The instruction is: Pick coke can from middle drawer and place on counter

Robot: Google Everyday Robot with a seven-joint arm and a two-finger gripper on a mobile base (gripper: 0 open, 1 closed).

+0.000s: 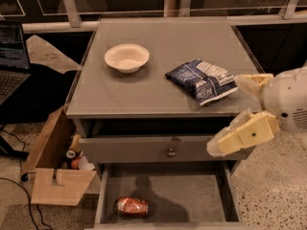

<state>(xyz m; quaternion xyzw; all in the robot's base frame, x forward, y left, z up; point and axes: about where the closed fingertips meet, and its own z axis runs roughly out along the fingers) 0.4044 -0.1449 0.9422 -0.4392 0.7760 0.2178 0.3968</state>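
The coke can [132, 206] lies on its side at the front left of the open middle drawer [192, 195]. The counter [163, 37] is above it. My gripper [224, 115] hangs at the right front corner of the cabinet, above the drawer's right side and well right of and above the can. Its two cream fingers are spread apart: one [252, 80] next to the counter's right edge, the other [242, 134] in front of the knobbed drawer. It holds nothing.
A white bowl [126, 57] and a blue-and-white chip bag [201, 80] sit on the counter. The shut grey drawer with a small knob [171, 152] is above the open one. A cardboard box [53, 176] with bottles stands left of the cabinet, a laptop [12, 56] at far left.
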